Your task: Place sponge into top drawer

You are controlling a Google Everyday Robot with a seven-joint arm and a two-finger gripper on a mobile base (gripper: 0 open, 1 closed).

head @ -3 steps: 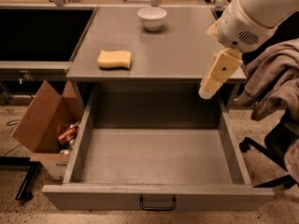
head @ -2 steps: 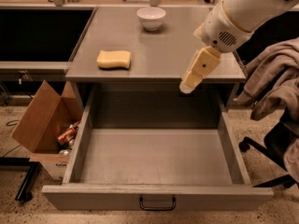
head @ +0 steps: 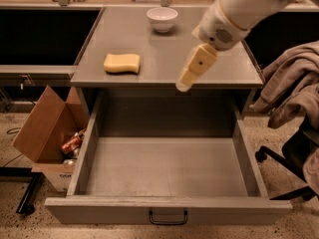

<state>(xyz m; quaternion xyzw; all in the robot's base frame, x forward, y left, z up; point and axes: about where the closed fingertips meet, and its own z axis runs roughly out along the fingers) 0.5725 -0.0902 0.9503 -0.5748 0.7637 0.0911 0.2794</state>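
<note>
The pale yellow sponge [head: 122, 63] lies flat on the grey cabinet top [head: 164, 49], near its front left. The top drawer [head: 167, 166] is pulled fully out below, its grey inside bare, with a black handle [head: 168, 218] on the front panel. My gripper [head: 187, 81] hangs over the front edge of the cabinet top, to the right of the sponge and apart from it, with its cream-yellow fingers pointing down and to the left. It holds nothing.
A white bowl [head: 162, 19] stands at the back of the cabinet top. An open cardboard box [head: 47, 133] with cans sits on the floor at the left. A chair draped with grey cloth [head: 294, 91] stands at the right.
My gripper has moved left along the cabinet's front edge, closer to the sponge. The sponge and the drawer have not moved.
</note>
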